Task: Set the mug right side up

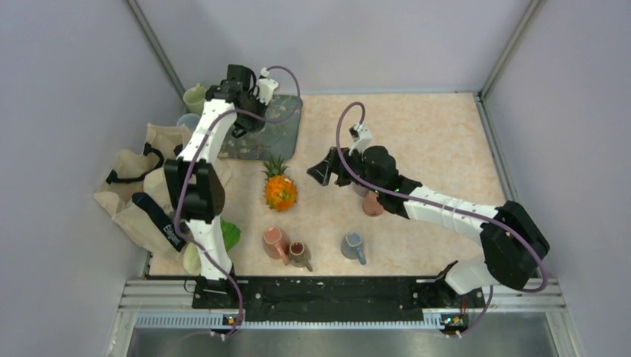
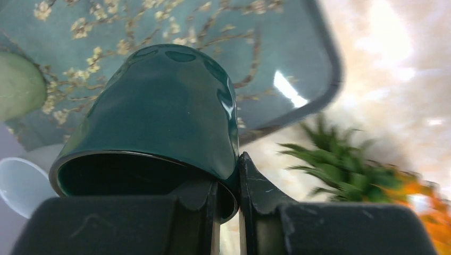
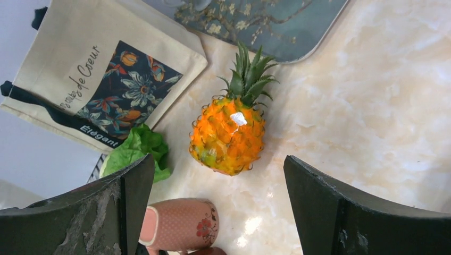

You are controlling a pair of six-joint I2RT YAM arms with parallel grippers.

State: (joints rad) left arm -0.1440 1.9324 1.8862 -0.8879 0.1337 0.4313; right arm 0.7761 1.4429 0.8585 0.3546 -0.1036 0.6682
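The left gripper [image 2: 227, 180] is closed narrow on the rim wall of the dark green mug [image 2: 159, 106], with one finger inside the mouth and one outside. The mug hangs over the floral tray [image 2: 298, 64] at the far left of the table, mouth toward the wrist, base toward the tray, tilted. Whether the base touches the tray cannot be told.

Hazard: the pinch bears on one thin glazed wall, so the mug may pivot or slip. If released while tilted, it could roll onto its side.

The pineapple [image 1: 280, 190] lies left of centre, well apart. The right gripper [image 3: 218, 170] hovers near it, jaws wide and empty.
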